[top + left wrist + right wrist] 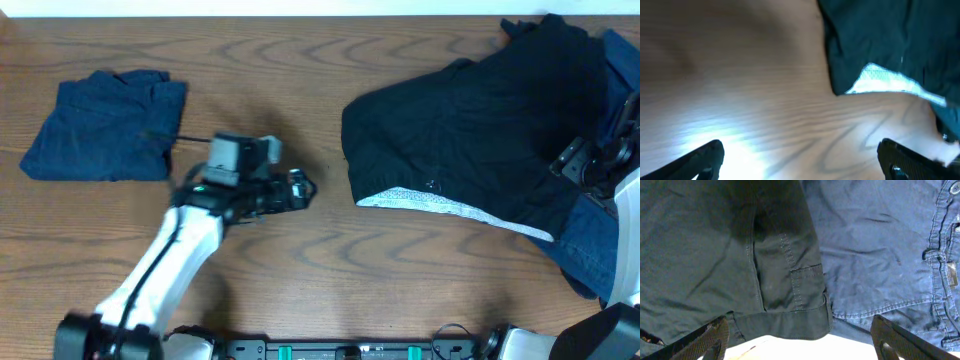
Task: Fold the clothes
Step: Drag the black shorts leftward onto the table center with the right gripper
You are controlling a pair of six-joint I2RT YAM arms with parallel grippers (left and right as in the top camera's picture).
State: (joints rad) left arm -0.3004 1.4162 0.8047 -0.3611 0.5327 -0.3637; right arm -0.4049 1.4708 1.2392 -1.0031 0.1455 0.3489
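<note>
A folded blue garment (105, 125) lies at the far left of the wooden table. A black garment (470, 140) is spread at the right, its white inner waistband (450, 208) showing; it also shows in the left wrist view (880, 40) and the right wrist view (730, 250). A blue denim garment (590, 245) lies under it at the right edge, seen up close in the right wrist view (880, 245). My left gripper (300, 190) is open and empty over bare wood, left of the black garment. My right gripper (590, 165) is open above the black garment's right part.
The table's wood surface (330, 260) runs between the two piles. The far table edge (300, 12) is at the top. The arm bases sit at the front edge (340, 350).
</note>
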